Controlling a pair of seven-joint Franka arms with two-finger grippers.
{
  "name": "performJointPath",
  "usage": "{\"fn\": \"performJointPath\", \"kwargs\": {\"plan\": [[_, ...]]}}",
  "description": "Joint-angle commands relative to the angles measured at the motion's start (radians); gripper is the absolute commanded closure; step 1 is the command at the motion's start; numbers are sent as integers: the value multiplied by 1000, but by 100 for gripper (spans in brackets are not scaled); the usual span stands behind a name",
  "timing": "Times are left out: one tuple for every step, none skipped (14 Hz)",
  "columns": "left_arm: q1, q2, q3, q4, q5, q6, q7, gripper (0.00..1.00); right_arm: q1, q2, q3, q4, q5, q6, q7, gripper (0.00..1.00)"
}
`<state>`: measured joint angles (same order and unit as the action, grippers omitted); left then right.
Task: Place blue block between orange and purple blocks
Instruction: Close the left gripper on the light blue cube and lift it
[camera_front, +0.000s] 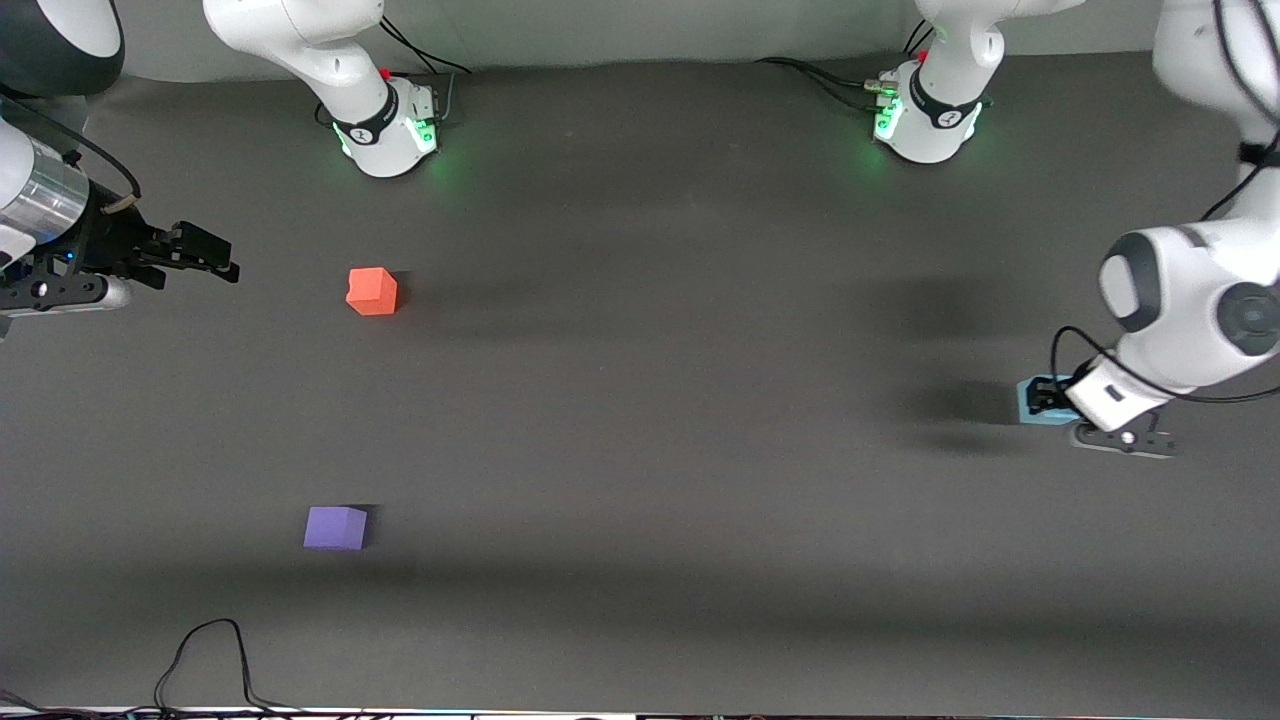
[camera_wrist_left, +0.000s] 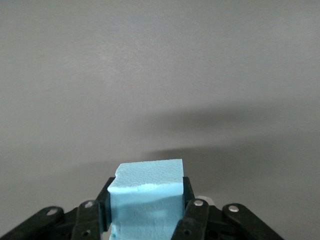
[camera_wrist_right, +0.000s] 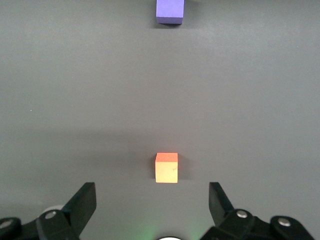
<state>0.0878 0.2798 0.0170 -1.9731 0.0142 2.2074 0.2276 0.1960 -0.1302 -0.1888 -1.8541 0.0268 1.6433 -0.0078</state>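
Observation:
The blue block (camera_front: 1029, 401) is at the left arm's end of the table, gripped between the fingers of my left gripper (camera_front: 1043, 399). In the left wrist view the block (camera_wrist_left: 148, 172) fills the gap of that gripper (camera_wrist_left: 147, 194). It hangs above the table, though I cannot tell how far. The orange block (camera_front: 372, 291) and the purple block (camera_front: 336, 527) stand well apart at the right arm's end, the purple one nearer the front camera. My right gripper (camera_front: 222, 260) is open and empty in the air beside the orange block (camera_wrist_right: 166, 168), with the purple block (camera_wrist_right: 170, 11) also in the right wrist view (camera_wrist_right: 152, 191).
The table (camera_front: 650, 400) is a dark grey mat. Both arm bases (camera_front: 385, 125) (camera_front: 925, 115) stand along its edge farthest from the front camera. A black cable (camera_front: 205, 650) loops onto the mat at the edge nearest the front camera, near the purple block.

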Motion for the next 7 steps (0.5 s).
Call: {"fn": "performJointPath", "kwargs": {"plan": [[-48,-33,-15,194,6,-298,-106,56,11,-8,-9,-7,-7,3,-18,0],[-84,-31,-19,262,4,-396,-167,56,11,-8,-9,-7,-7,3,-18,0],[-127,-30,-19,307,0,-455,-248,56,11,-8,-9,-7,-7,3,-18,0],[-193,-30,-20,330,-6,-481,-352,56,11,-8,-9,-7,-7,4,-18,0],[-263,-27,-20,342,-8,-482,-470,56,11,-8,-9,-7,-7,6,-18,0],[-339,-21,-20,347,-11,-477,-590,56,11,-6,-9,-7,-7,6,-18,0],[-421,-7,-20,350,-13,-460,-713,56,11,-6,-9,-7,-7,6,-18,0]]}}
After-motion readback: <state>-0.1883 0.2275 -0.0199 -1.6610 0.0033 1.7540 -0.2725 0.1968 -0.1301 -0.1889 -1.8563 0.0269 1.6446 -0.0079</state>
